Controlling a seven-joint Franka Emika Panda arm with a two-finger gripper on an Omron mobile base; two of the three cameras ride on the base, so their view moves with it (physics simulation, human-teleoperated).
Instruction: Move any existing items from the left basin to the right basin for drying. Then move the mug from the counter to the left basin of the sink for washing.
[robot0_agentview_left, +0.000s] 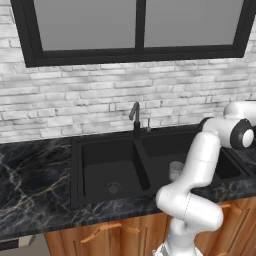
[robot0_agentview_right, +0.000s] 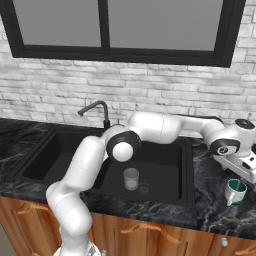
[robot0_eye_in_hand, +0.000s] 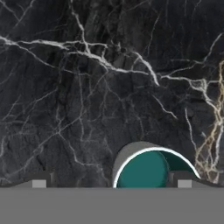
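Note:
The white mug with its teal inside stands upright on the black marble counter, right of the sink. My gripper hangs just above it, open and holding nothing. In the hand view the mug sits at the bottom, close to the right fingertip, and the gripper is spread wide. The pale translucent cup stands upright in the right basin, near its front wall; it is also the cup partly behind my arm. The left basin holds nothing but its dark drain.
A slim dark faucet rises at the back of the sink by the divider. A white brick wall and a black-framed window stand behind. Wooden cabinet fronts run below the counter, which stretches away to the left.

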